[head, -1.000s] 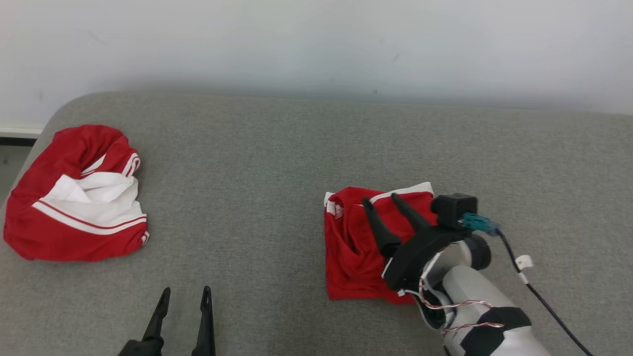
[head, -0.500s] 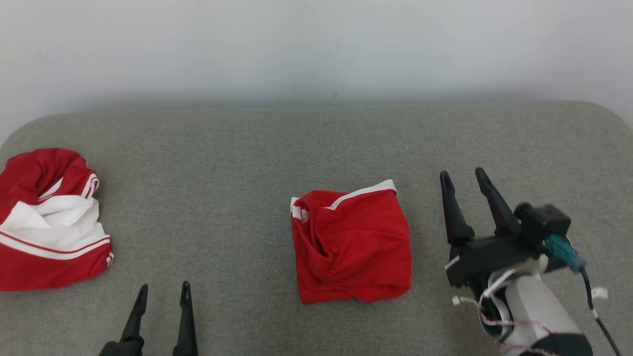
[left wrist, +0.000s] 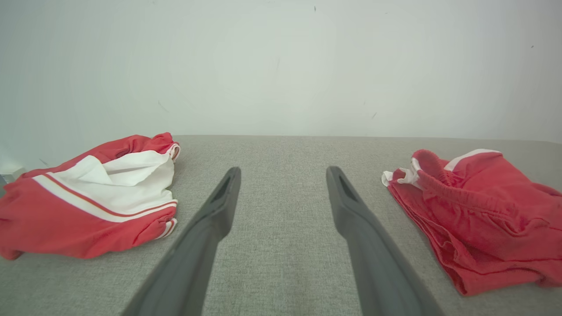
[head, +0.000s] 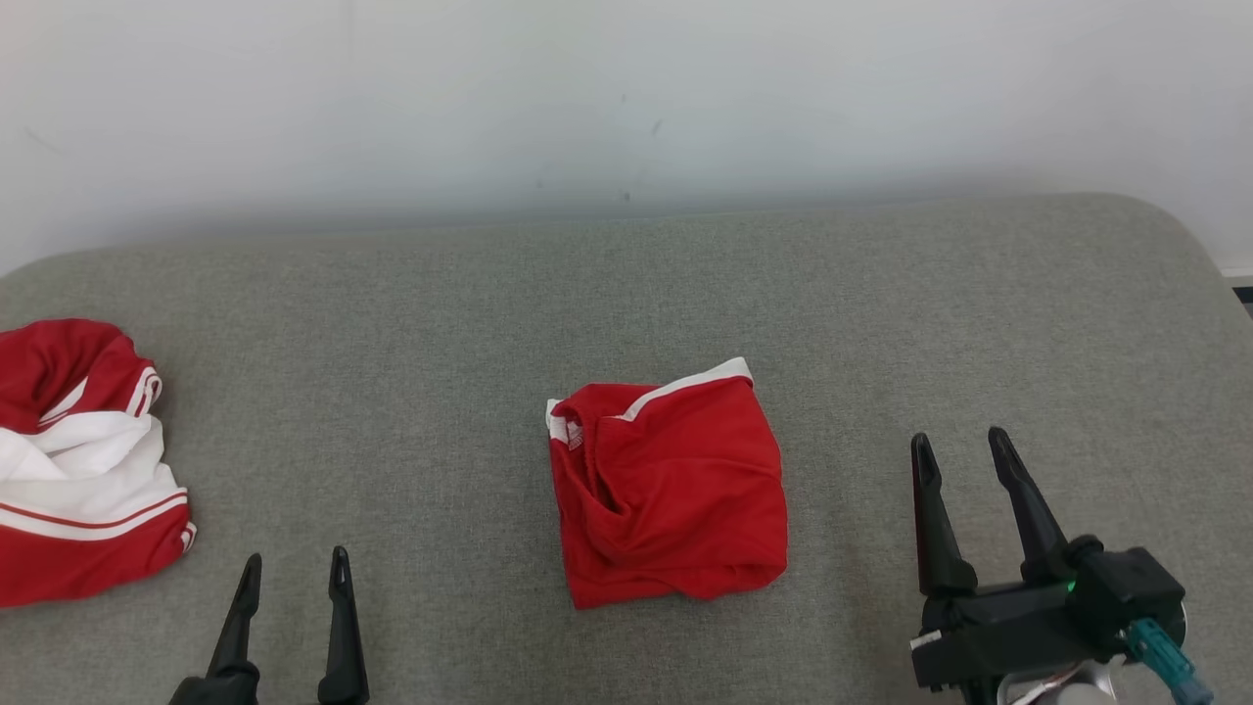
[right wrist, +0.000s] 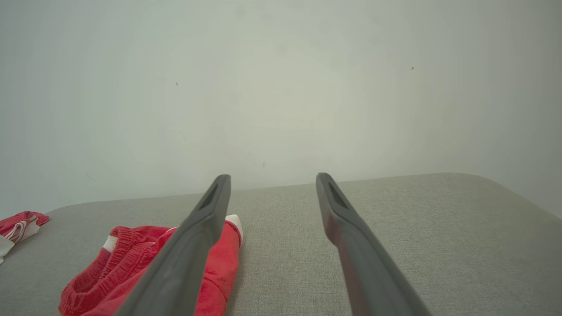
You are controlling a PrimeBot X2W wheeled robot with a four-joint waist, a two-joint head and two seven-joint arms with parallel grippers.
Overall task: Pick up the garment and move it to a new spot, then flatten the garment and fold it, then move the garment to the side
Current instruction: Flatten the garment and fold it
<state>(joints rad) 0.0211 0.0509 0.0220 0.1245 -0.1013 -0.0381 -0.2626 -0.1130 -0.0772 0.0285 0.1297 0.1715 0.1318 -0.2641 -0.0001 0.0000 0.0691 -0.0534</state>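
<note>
Partly, the right pincer (right wrist: 272, 175) hides the folded garment (right wrist: 101, 267).

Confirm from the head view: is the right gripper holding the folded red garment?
No, the right gripper stands open beside the folded red garment, apart from it.

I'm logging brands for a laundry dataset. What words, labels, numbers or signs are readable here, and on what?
No readable text anywhere. The folded red garment and the red-and-white garment show only plain white trim and stripes; the left gripper, right gripper, grey cushion and wall carry no lettering that I can make out.
</note>
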